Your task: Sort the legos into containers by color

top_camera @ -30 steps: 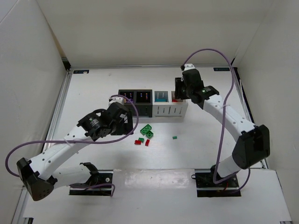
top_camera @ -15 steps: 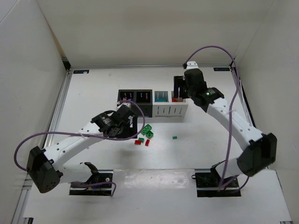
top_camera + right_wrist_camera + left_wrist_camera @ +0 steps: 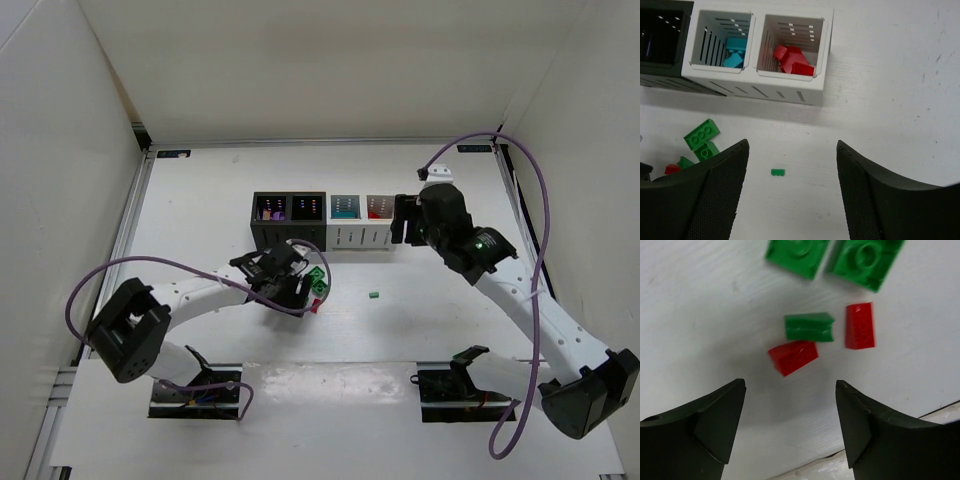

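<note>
No word, number or brand can be read in any view. Two small dark stickers sit at the far edge of the counter (image 3: 200, 200), one near the left corner (image 3: 172, 154) and one near the right corner (image 3: 474, 148). Both are too small for any print on them to be made out. In the left wrist view the studs on the green bricks (image 3: 867, 260) are too blurred to show any lettering.
</note>
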Controlling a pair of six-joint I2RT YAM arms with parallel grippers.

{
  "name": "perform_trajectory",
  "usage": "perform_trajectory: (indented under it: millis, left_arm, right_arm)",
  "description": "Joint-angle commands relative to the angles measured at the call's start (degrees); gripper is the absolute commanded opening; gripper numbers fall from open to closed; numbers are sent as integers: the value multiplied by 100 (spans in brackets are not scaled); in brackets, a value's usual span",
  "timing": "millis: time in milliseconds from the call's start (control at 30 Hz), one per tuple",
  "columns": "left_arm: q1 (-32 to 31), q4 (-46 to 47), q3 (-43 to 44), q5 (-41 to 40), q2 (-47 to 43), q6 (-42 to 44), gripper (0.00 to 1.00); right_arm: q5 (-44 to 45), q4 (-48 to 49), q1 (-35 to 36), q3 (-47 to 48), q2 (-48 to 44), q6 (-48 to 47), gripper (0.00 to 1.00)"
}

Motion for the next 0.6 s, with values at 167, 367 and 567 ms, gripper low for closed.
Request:
perform_trajectory:
  millis: [167, 367, 567]
  left_arm:
    - [166, 998, 432, 808, 955, 1238, 67]
    - [175, 1077, 468, 914, 1187, 1107, 61]
    - [78, 962, 48, 669, 792, 703, 60]
  right_arm:
    - [-288, -148, -192, -95, -311, 252, 73]
    - [-411, -121, -289, -104, -399, 217, 73]
    - [-464, -112, -315, -130, -434, 182, 73]
